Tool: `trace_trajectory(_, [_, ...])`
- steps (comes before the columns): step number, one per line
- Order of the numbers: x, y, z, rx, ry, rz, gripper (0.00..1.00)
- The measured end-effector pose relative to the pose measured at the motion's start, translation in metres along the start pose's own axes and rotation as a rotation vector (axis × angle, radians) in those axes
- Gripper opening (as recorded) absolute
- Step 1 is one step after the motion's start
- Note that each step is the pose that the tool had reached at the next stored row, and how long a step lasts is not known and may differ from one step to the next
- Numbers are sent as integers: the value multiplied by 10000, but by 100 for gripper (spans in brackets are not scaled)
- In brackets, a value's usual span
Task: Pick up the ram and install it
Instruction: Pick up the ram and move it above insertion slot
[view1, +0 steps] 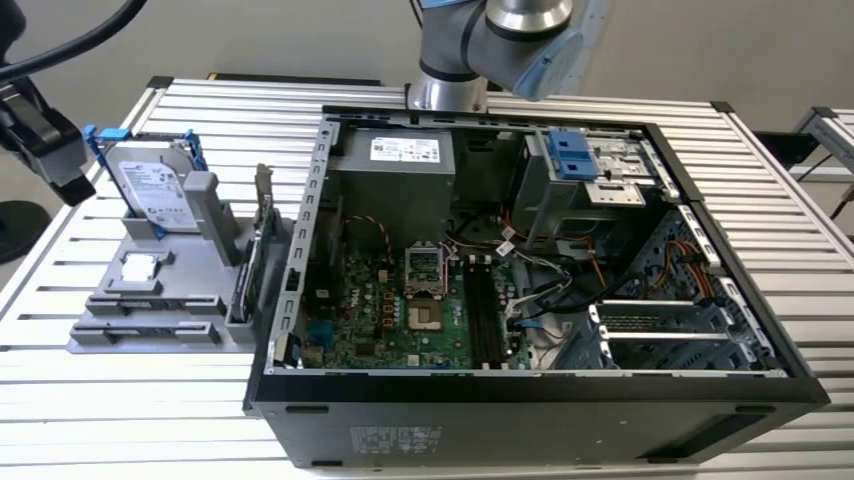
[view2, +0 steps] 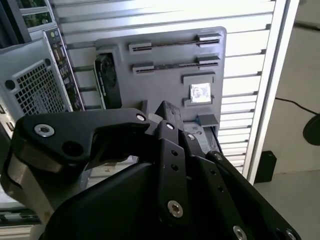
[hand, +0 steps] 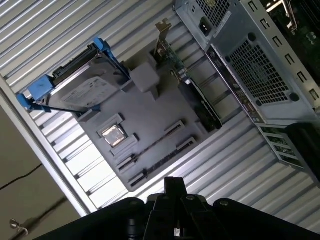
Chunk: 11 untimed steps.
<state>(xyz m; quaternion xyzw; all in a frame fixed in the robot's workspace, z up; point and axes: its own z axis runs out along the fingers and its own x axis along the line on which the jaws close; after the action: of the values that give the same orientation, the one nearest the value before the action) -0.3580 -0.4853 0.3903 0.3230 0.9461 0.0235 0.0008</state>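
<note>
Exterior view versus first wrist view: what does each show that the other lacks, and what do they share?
Exterior view: the green motherboard inside the open black computer case. First wrist view: the outer face of that case's perforated metal rear panel. Both: the grey plastic parts holder carrying the silver hard drive in a blue frame.

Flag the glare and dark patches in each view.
Exterior view: the slatted table glares white, and the computer case is shaded inside. Second wrist view: the table washes out and the gripper reads dark. First wrist view: milder sheen on the slats.
</note>
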Motion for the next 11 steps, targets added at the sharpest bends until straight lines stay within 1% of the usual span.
trace_trajectory(11, [2, -2, 25, 47, -95, 1067, 0])
